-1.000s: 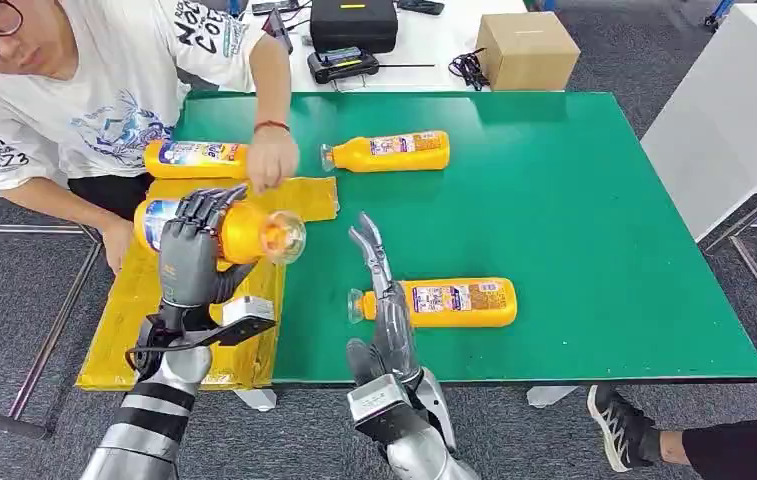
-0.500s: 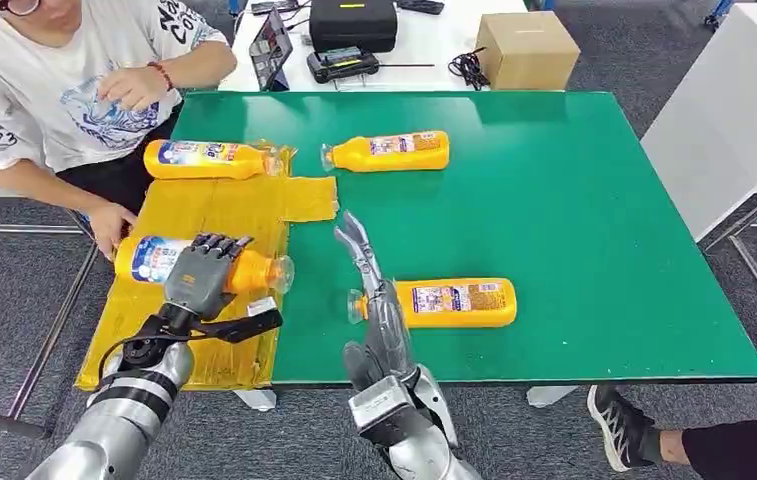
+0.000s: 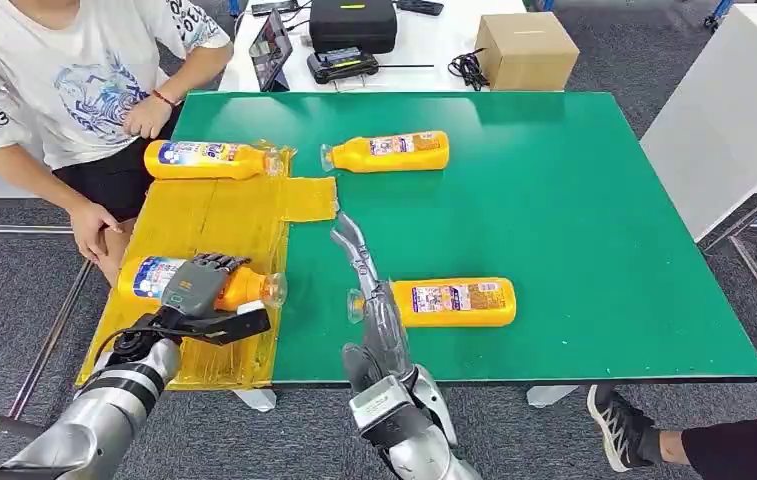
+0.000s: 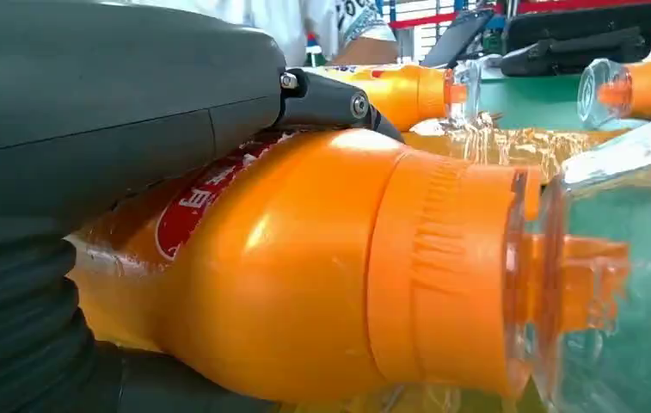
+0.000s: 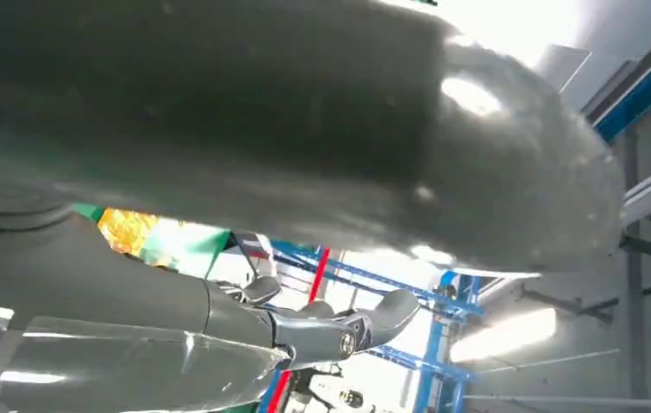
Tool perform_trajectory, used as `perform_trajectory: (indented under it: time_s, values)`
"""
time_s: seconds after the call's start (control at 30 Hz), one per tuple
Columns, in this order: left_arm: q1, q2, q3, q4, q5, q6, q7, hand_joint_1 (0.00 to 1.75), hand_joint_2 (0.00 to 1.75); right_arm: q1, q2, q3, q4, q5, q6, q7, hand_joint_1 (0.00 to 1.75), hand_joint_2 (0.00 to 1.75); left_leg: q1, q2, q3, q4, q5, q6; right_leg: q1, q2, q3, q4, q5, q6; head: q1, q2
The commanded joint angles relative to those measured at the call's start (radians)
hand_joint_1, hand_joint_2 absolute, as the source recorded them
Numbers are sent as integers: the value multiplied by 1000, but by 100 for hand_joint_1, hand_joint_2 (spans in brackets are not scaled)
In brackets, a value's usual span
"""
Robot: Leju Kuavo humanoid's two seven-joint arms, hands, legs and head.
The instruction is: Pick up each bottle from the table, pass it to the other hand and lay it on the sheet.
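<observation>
While the left hand point(image 3: 197, 283) wraps its fingers over the middle of an orange bottle point(image 3: 154, 277), that bottle lies on its side on the yellow sheet point(image 3: 214, 215), its clear cap pointing toward the green table point(image 3: 574, 200). In the left wrist view the bottle's shoulder and cap sit just past the grey thumb, pressed close against the hand. The right hand point(image 3: 369, 290) holds nothing; its fingers are stretched out straight and apart above the table, just beside the cap end of a second bottle point(image 3: 444, 301) lying on the green surface. A third bottle point(image 3: 389, 151) lies farther back on the table, and a fourth bottle point(image 3: 209, 159) rests at the far end of the sheet. A person point(image 3: 64, 90) sits at the table's far left corner.
</observation>
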Motion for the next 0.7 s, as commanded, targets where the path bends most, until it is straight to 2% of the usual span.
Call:
perform_trajectory:
  time_s: [0.03, 0.07, 0.1, 0.13, 0.17, 0.23, 0.27, 0.3, 0.7]
  values:
    - [-31, 12, 7, 85, 44, -105, -21, 175, 175, -18, -24, 10, 51, -7, 18, 3, 0, 0, 2, 2, 6, 0, -3, -2, 2, 1, 6, -2, -2, -2, 0, 0]
    - [-30, 10, 15, 89, 70, -154, -27, 105, 175, -19, -24, 9, 54, -7, 22, 4, 0, 0, 1, 1, 4, -1, -1, -1, 1, 1, 4, -1, -1, -2, 0, 0]
    - [-23, 12, 10, 86, 79, -177, -32, 28, 175, -14, -15, 2, 51, -8, 30, 7, 0, 0, 1, 1, 4, -1, -1, -1, 1, 1, 4, -1, -1, -1, 0, 0]
    - [-20, 13, 9, 87, 89, -196, -33, 7, 175, -11, -12, -1, 48, -4, 39, 12, 0, 0, 2, 2, 7, -1, -3, -2, 2, 1, 7, -2, -2, -2, 0, 0]
    - [-12, 15, 6, 89, 100, -212, -42, 0, 175, -10, -10, -3, 50, 1, 47, 21, 0, 0, 2, 3, 7, -1, -3, -2, 2, 2, 7, -2, -2, -2, 0, 0]
    - [-5, 20, 6, 94, 116, -241, -50, 0, 175, -10, -8, -8, 57, 3, 50, 22, 0, 0, 1, 3, 7, -1, -3, -2, 1, 2, 7, -2, -2, -2, 0, 0]
    - [-2, 27, -9, 99, 116, -270, -49, 0, 0, -11, -6, -12, 66, -7, 68, 23, 0, 0, 0, 2, 6, -2, -1, -1, 0, 2, 5, -2, -1, -1, 0, 0]
    - [2, 30, -12, 96, 118, -268, -48, 0, 0, -12, -5, -15, 70, -7, 69, 23, 0, 0, 2, 3, 10, -2, -3, -2, 2, 2, 10, -3, -2, -2, 0, 0]
    - [12, 34, -10, 100, 120, -266, -50, 0, 0, -13, -6, -17, 73, -7, 69, 23, 0, 0, 0, 2, 12, -2, -1, -2, 1, 2, 12, -2, -1, -2, 0, 0]
